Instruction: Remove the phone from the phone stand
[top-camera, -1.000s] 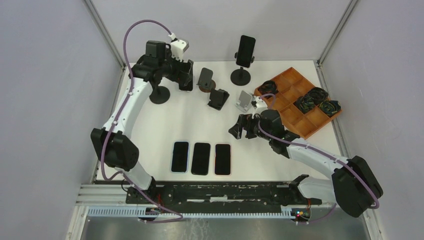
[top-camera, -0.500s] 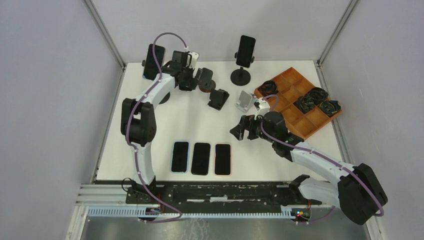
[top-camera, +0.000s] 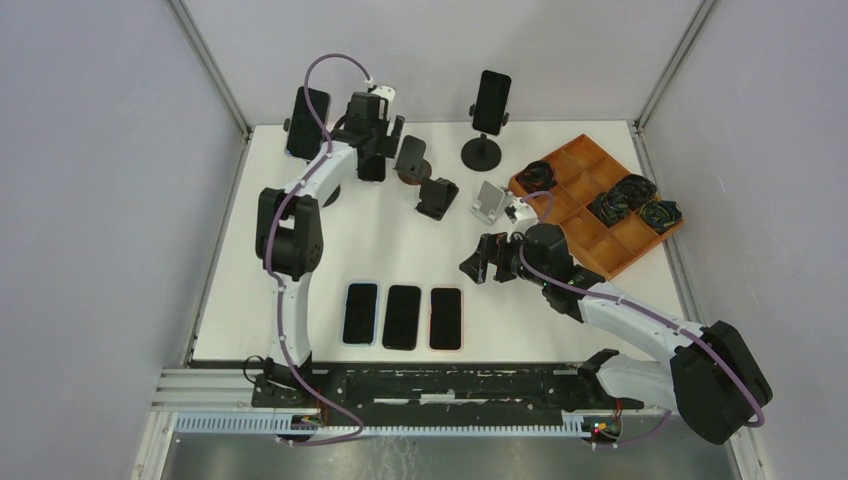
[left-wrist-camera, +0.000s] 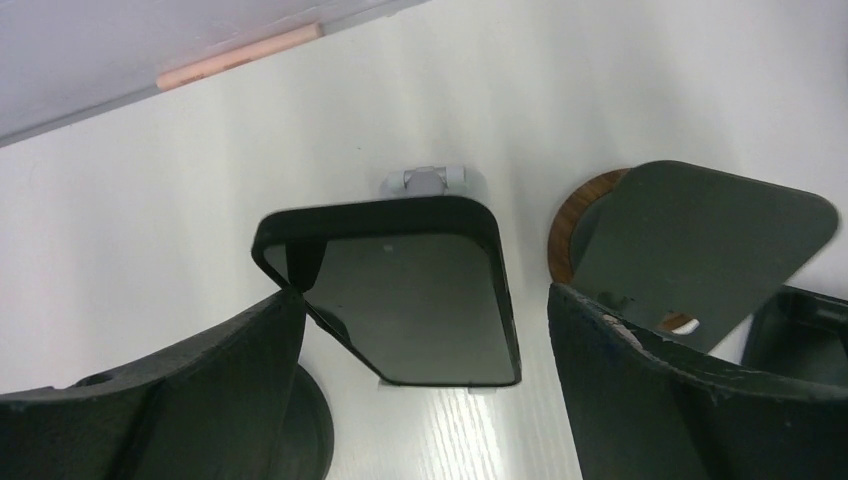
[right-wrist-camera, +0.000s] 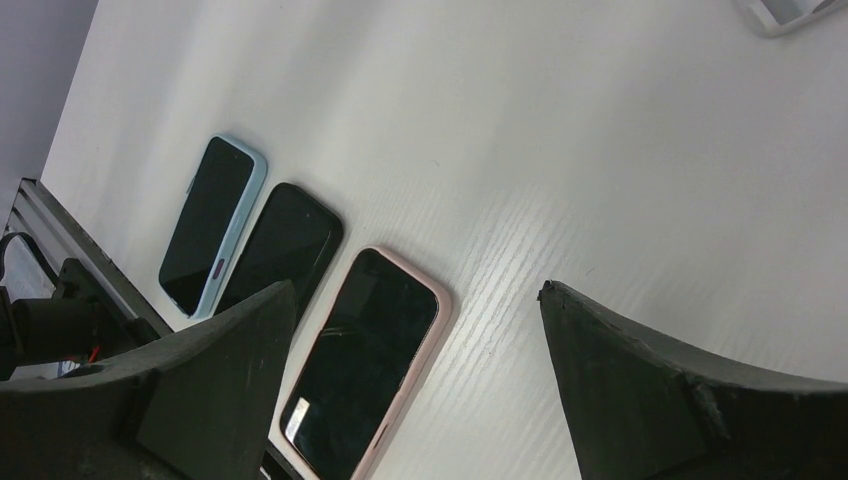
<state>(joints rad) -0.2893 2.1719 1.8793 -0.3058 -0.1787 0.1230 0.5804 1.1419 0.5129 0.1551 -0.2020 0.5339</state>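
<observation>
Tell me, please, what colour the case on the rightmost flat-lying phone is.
Pale pink; the phone shows best in the right wrist view.

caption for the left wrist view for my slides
Open jaws of the left gripper frame a black phone held in its stand, a wood-based stand beside it.

The white table (top-camera: 400, 250) carries three flat phones (top-camera: 402, 316), six stands (top-camera: 437, 197) and an orange tray (top-camera: 588, 160).
</observation>
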